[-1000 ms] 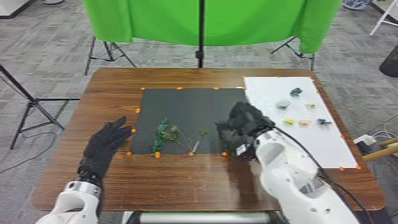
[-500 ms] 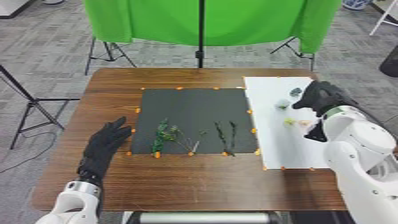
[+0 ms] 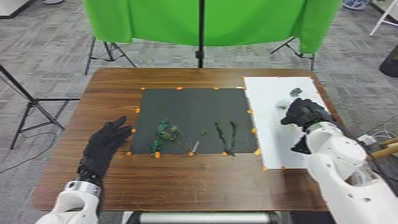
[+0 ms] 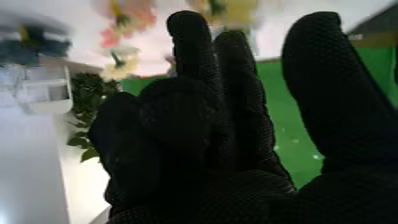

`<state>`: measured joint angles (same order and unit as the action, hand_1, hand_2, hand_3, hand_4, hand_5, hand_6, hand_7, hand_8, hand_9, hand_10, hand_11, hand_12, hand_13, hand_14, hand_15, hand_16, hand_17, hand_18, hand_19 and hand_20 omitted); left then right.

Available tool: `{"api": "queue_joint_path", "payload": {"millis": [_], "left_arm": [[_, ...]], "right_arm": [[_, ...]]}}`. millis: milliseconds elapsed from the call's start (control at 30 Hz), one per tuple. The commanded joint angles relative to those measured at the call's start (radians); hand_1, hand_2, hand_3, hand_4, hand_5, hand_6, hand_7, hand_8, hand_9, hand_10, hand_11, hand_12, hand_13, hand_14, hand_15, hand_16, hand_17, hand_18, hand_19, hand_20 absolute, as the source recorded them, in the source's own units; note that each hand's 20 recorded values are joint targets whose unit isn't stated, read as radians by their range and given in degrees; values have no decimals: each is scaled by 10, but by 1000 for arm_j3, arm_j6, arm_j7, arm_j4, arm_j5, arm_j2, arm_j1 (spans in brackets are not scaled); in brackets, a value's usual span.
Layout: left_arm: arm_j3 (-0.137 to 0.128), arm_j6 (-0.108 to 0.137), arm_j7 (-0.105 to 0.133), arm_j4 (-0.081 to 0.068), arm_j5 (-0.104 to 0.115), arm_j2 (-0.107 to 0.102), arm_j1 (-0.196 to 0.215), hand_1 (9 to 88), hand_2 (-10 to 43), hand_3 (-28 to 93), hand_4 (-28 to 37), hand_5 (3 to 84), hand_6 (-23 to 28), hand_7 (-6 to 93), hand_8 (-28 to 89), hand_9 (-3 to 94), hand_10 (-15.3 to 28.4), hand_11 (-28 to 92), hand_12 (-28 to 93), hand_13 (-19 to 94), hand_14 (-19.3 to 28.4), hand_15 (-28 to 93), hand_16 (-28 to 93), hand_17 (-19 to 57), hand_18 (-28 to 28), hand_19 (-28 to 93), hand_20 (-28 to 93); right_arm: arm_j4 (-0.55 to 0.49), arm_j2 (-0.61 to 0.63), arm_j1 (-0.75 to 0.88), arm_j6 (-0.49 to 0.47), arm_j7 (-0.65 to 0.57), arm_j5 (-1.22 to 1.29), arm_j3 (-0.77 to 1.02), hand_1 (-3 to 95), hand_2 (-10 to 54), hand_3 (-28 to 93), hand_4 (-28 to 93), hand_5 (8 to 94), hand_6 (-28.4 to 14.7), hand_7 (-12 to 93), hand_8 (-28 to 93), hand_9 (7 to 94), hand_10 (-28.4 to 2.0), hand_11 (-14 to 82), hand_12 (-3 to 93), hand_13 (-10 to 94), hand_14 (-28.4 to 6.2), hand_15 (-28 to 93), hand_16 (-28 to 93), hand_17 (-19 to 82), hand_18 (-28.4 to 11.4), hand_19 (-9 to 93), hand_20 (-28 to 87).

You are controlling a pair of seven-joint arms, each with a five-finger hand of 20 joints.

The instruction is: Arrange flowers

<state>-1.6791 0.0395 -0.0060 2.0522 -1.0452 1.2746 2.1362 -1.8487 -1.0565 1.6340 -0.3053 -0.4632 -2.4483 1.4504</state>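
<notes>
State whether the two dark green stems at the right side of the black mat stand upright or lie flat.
Lying flat: the two stems stretch lengthwise, side by side, on the black mat.

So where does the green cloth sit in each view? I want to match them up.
Head view: the green cloth hangs across the top, beyond the far edge of the table.
Right wrist view: it is behind the right hand, between thumb and fingers.
Shared landmark: that right hand, over the white sheet in the head view.
</notes>
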Motion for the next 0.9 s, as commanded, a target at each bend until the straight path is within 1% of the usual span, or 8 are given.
{"api": "queue_joint_path", "payload": {"millis": [33,133,233,467,600,667,733,900], "left_arm": [[-3,-1,-6,-5,-4,10,11,210,-13,642,-261,414,45,41,-48,435,124,128,157,317,152,86,60,8,132,56,186],[-6,-1,-5,-5,-4,9,9,212,-12,639,-262,414,45,41,-48,435,123,129,157,317,151,86,60,8,132,56,186],[-5,25,18,-4,-1,5,13,212,-11,639,-261,414,45,42,-48,436,123,129,157,320,155,86,59,9,132,55,185],[-14,102,92,-1,19,-8,26,215,-13,642,-260,417,47,46,-49,444,123,139,158,335,154,92,58,20,131,57,186],[-15,173,131,3,39,-6,40,208,-6,642,-267,418,46,48,-50,445,123,141,156,335,150,93,56,24,128,52,186],[-8,208,154,1,65,-6,41,199,-1,642,-274,418,46,49,-51,444,123,140,154,333,149,92,54,24,127,49,186],[-1,225,163,1,79,-9,39,183,12,640,-278,417,45,49,-51,436,122,134,151,326,147,89,52,25,126,47,187],[19,230,158,-4,88,-15,18,155,92,597,-282,409,41,47,-56,425,118,119,144,316,143,86,47,26,124,42,185]], "right_arm": [[64,-7,51,60,20,-42,-36,500,-95,609,-137,648,-1,179,-60,783,-144,175,243,867,-30,640,320,631,-116,932,594],[84,2,58,184,32,-44,-51,646,-95,438,-68,719,-19,187,117,867,-117,81,359,894,-19,627,326,658,-102,932,589],[83,14,43,249,49,-53,-54,685,-95,450,-78,776,-20,208,140,919,-104,77,376,921,-12,614,327,685,-97,932,587],[-24,53,-113,324,64,15,-120,687,-95,477,-88,797,-24,216,143,935,-97,91,382,936,-7,611,334,700,-91,932,587],[-41,8,-275,306,120,127,-279,682,-95,485,-84,799,-23,217,146,936,-96,93,386,937,-6,610,337,702,-91,932,588],[-3,-53,-362,281,154,168,-372,679,-95,491,-86,799,-23,217,148,937,-96,92,390,937,-6,609,339,703,-90,932,590],[51,-124,-433,239,193,203,-452,678,-95,492,-88,799,-23,217,148,937,-95,92,391,937,-5,609,340,703,-90,932,591],[171,-292,-503,162,266,195,-585,671,-95,499,-91,798,-21,218,149,937,-93,90,395,937,-5,609,343,702,-89,932,594]]}}
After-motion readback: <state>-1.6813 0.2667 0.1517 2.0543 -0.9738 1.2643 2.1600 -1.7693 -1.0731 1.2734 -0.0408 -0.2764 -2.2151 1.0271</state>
